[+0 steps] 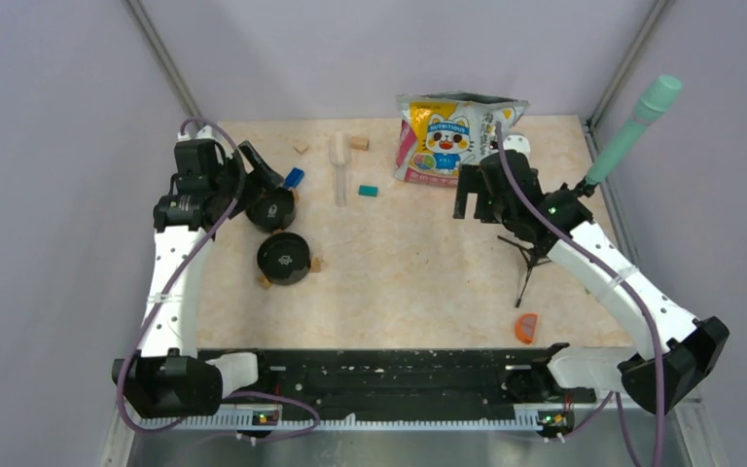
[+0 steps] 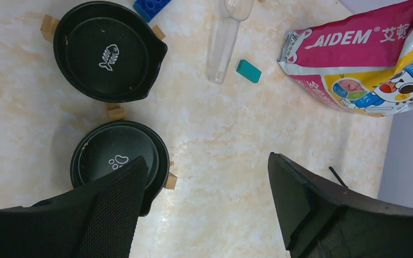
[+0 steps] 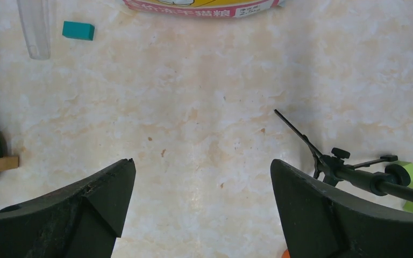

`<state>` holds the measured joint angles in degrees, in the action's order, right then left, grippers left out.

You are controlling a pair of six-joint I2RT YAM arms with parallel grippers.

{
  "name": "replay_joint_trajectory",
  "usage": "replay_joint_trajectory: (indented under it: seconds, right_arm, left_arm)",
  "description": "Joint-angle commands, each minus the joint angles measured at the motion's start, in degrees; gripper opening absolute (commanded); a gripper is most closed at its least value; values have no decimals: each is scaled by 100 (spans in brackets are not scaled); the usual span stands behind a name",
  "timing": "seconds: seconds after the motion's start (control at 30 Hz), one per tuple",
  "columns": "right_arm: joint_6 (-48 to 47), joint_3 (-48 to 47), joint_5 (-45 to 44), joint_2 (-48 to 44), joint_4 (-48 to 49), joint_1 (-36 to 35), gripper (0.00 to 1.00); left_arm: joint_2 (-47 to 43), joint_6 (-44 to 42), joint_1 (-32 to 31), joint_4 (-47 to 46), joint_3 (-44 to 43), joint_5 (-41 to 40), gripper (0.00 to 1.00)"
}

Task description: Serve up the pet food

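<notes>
No kibble shows; it is hidden inside the glossy cartoon-cat bag (image 1: pixel 457 136), which lies at the back of the table and also shows in the left wrist view (image 2: pixel 365 59) and, by its lower edge, the right wrist view (image 3: pixel 204 6). A clear scoop (image 1: pixel 338 167) (image 2: pixel 223 37) lies left of the bag. Two empty black bowls stand at the left: one with a fish mark (image 2: pixel 107 51) (image 1: pixel 272 207), one with a paw mark (image 2: pixel 119 158) (image 1: pixel 283 258). My left gripper (image 1: pixel 261 175) (image 2: pixel 205 164) is open and empty above the bowls. My right gripper (image 1: pixel 469 193) (image 3: pixel 201 164) is open and empty just in front of the bag.
A teal block (image 1: pixel 368 191) and a blue brick (image 1: pixel 294 177) lie near the scoop. Tan wooden blocks (image 1: pixel 358 142) lie at the back and beside the bowls. A black tripod (image 1: pixel 530 258), an orange piece (image 1: pixel 526 327) and a teal-handled tool (image 1: pixel 632 126) are at the right.
</notes>
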<state>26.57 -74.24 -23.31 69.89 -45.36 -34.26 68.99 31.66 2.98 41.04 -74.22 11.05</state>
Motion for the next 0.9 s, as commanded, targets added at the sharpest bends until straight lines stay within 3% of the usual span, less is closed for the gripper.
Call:
replay_joint_trajectory:
  seconds: [0.0, 0.33, 0.57, 0.67, 0.87]
  right_arm:
    - [-83, -64, -72, 58, 87, 7, 99]
    - [140, -690, -317, 663, -456, 7, 99]
    - [395, -1537, -486, 1110, -50, 51, 99]
    - [249, -2296, -515, 1455, 147, 66, 99]
    - [1436, -4613, -216, 2808, -758, 621, 97]
  left_arm:
    - [-180, 42, 36, -310, 39, -25, 86]
    - [-41, -173, 36, -374, 11, 520, 86]
    - [-45, -255, 27, -541, 83, 916, 85]
    - [3, -295, 27, -588, 79, 949, 85]
    - [54, -411, 26, -586, 30, 946, 85]
